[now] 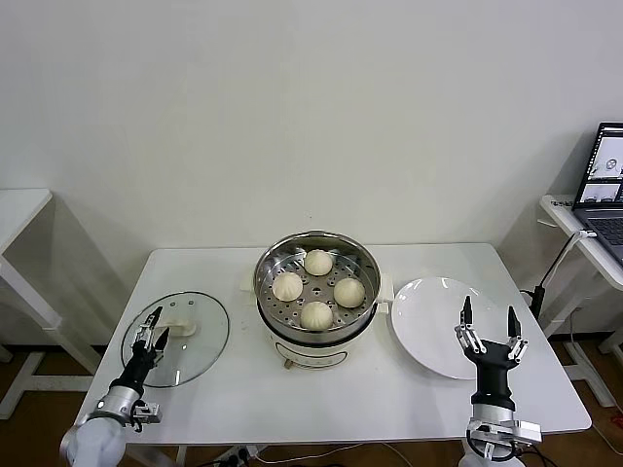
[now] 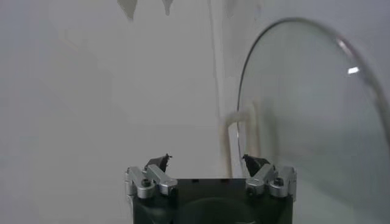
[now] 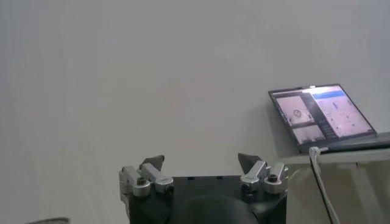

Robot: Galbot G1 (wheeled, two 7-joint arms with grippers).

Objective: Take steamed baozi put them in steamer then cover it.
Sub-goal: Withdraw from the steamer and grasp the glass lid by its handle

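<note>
4 steamed baozi (image 1: 317, 288) in steamer (image 1: 362, 254), between end effectors.

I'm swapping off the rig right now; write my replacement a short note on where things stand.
Left tool: open, empty, over the glass lid, by its handle.
Right tool: open, empty, over the near edge of the empty plate.
Done: all four baozi sit in the steamer, mid-table.
Left: the lid lies flat on the table to the steamer's left; lift it and cover the steamer.
</note>
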